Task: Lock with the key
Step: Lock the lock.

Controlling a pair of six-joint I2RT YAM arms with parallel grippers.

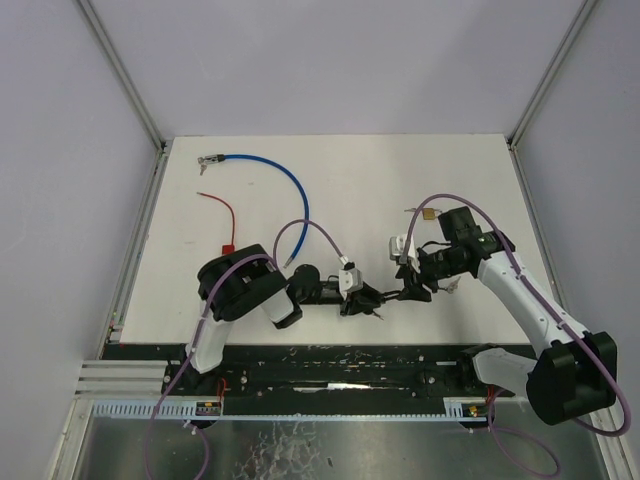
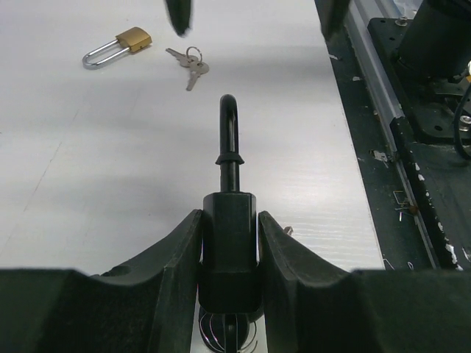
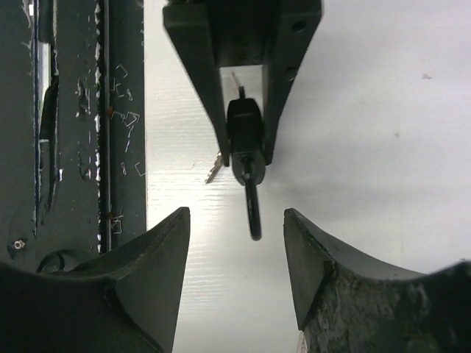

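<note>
A black padlock (image 2: 229,235) is clamped by its body in my left gripper (image 2: 229,217), its shackle (image 2: 228,132) pointing away from the wrist. A key on a wire ring (image 2: 228,332) shows at the lock's rear end, and a key tip (image 3: 214,168) hangs beside the body. In the right wrist view the same padlock (image 3: 245,140) faces my right gripper (image 3: 235,228), which stands open just short of the shackle tip (image 3: 254,213) and touches nothing. From above, the left gripper (image 1: 360,298) and the right gripper (image 1: 408,288) meet near the table's front middle.
A brass padlock (image 2: 121,45) and a loose pair of keys (image 2: 190,62) lie beyond the held lock. A blue cable lock (image 1: 280,175) and a red tie (image 1: 222,215) lie at the back left. A black rail (image 3: 73,125) runs along the table's near edge.
</note>
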